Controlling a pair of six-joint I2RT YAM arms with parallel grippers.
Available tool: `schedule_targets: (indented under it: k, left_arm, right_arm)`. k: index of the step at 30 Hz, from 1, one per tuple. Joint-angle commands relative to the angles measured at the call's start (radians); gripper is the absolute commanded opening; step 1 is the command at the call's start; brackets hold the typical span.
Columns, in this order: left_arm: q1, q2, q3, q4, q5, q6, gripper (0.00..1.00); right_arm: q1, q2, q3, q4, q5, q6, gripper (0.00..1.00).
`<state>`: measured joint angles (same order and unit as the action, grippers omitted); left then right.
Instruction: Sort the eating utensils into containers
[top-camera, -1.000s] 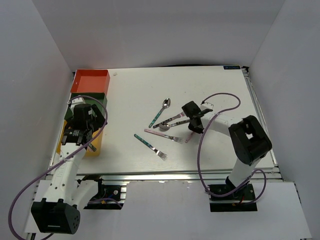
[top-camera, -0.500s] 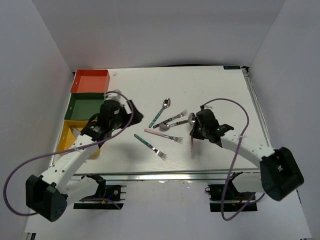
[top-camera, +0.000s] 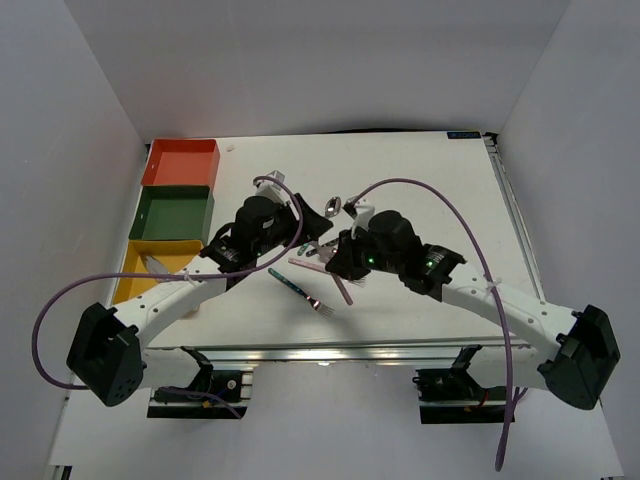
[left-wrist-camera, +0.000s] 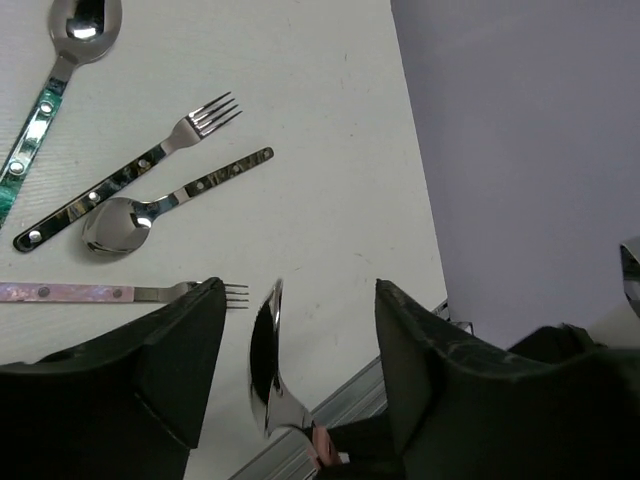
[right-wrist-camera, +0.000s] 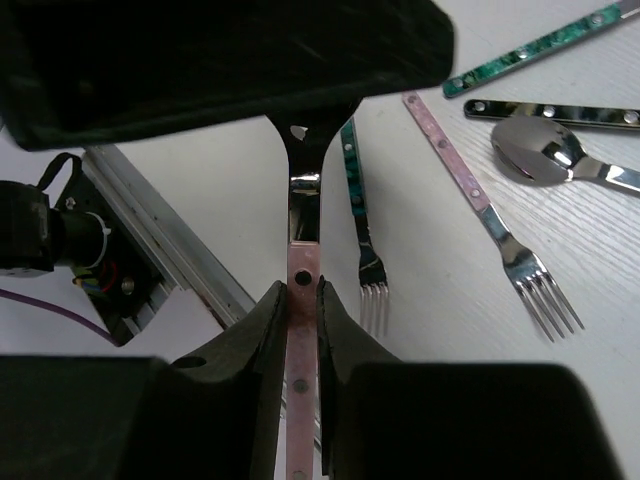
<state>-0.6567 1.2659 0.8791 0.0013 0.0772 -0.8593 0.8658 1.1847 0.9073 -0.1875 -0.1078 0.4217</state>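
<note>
A pink-handled spoon (right-wrist-camera: 302, 200) is being clamped by its handle in the right gripper (right-wrist-camera: 302, 300), above the table's (top-camera: 430, 180) middle. Its bowl is being straddled by the left gripper (left-wrist-camera: 300, 300), jaws spread, gaps either side. Other utensils (left-wrist-camera: 130, 185) are being left lying mid-table. Three bins (top-camera: 180, 162) are being kept along the left edge.

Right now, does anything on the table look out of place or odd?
One pink-handled utensil is off the table: the right gripper clamps its handle, while its metal head sits between the left gripper's open fingers. Other utensils lie loose mid-table; nothing looks damaged.
</note>
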Motion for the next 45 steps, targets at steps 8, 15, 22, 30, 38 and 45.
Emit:
schedule_targets:
  k: [8,15,22,30,38,45]
  left_arm:
    - [-0.003,-0.023,0.03,-0.055,-0.016,0.029,0.0]
    - [0.116,-0.063,0.136,-0.3,-0.178,0.098,0.0]
    - [0.63,-0.025,0.3,-0.563,-0.116,0.302,0.0]
    - [0.917,0.257,0.556,-0.734,-0.319,0.464,0.0]
    - [0.936,0.553,0.984,-0.854,-0.517,0.511,0.0]
    - [0.937,0.693,1.13,-0.873,-0.561,0.552,0.0]
  right_arm:
    - [0.061,0.105,0.134,-0.056,0.144,0.012,0.0]
    - [0.049,0.101,0.159,-0.101,0.226,0.043,0.89]
    - [-0.054,0.015,0.117,-0.214,0.296,0.023,0.89]
    - [-0.159,-0.077,0.036,-0.233,0.264,-0.027,0.89]
    - [-0.182,-0.083,0.007,-0.221,0.224,-0.096,0.9]
    - [-0.186,-0.119,0.002,-0.201,0.163,-0.106,0.89]
